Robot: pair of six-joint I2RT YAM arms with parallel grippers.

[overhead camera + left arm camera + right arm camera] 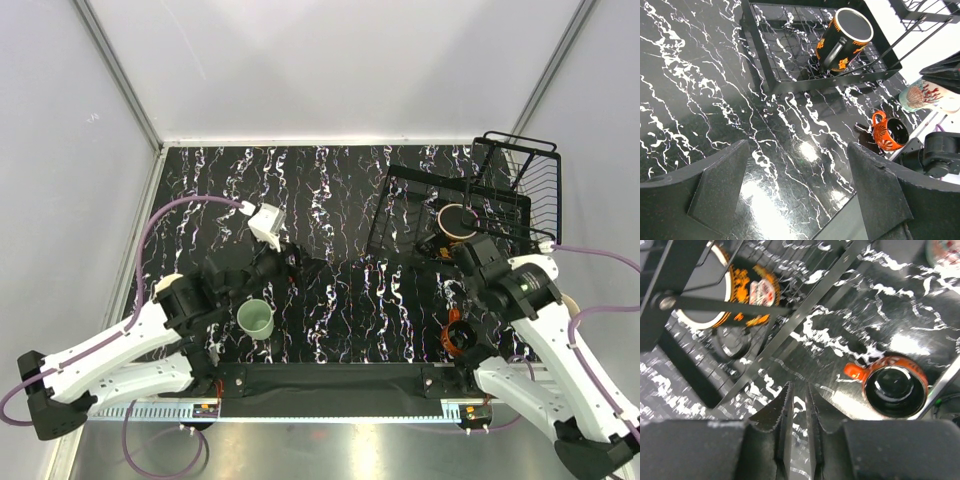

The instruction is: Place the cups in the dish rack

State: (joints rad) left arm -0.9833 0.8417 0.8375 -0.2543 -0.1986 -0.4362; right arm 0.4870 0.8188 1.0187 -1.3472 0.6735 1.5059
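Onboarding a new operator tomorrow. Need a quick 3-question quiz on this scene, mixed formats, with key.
1. True or false: the black patterned mug sits inside the dish rack.
2. Fill in: the red mug is outside the rack, on the ___.
3. Which cup is nearest the left hand? A) mint-green cup B) red mug C) black patterned mug

Key: 1 true; 2 table; 3 A.
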